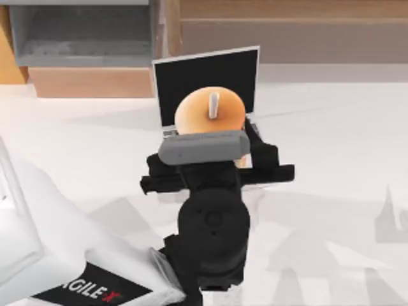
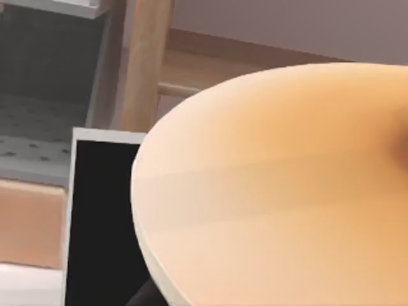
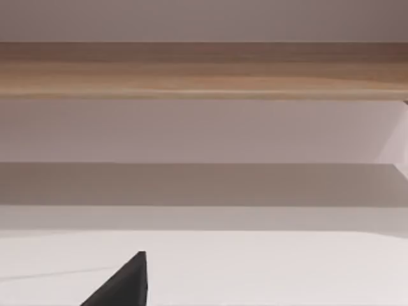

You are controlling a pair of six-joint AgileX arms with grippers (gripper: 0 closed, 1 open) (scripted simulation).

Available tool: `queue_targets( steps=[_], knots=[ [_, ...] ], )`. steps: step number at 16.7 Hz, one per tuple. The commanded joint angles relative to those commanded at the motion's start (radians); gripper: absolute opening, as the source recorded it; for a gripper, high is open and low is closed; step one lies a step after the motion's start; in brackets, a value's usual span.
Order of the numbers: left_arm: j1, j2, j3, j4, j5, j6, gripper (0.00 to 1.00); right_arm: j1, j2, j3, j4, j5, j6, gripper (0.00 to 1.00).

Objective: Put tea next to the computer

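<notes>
One left tool [image 1: 217, 150] grasping tea [image 1: 209, 113] before computer [image 1: 205, 76] | wrist: lid close-up | right tool state unclear

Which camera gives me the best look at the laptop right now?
The top view: the laptop stands open behind the tea, its black screen mostly visible, its keyboard largely covered by the cup and left claw. The left wrist view catches just one screen corner beside the lid.

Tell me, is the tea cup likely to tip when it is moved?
Probably yes: the tea looks tall, with a wide orange lid and a straw, so it seems top-heavy. It is likely rigid, though the left gripper hides its sides.
</notes>
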Motion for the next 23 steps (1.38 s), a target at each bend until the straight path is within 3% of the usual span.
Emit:
queue_targets(
  steps=[15, 23],
  knots=[
    [0.01, 0.299, 0.692, -0.488, 0.03, -0.021, 0.0, 0.0, 0.0, 0.0, 0.0, 0.0, 0.0, 1.0],
    [0.019, 0.461, 0.894, -0.691, 0.022, -0.048, 0.0, 0.0, 0.0, 0.0, 0.0, 0.0, 0.0, 1.0]
  ],
)
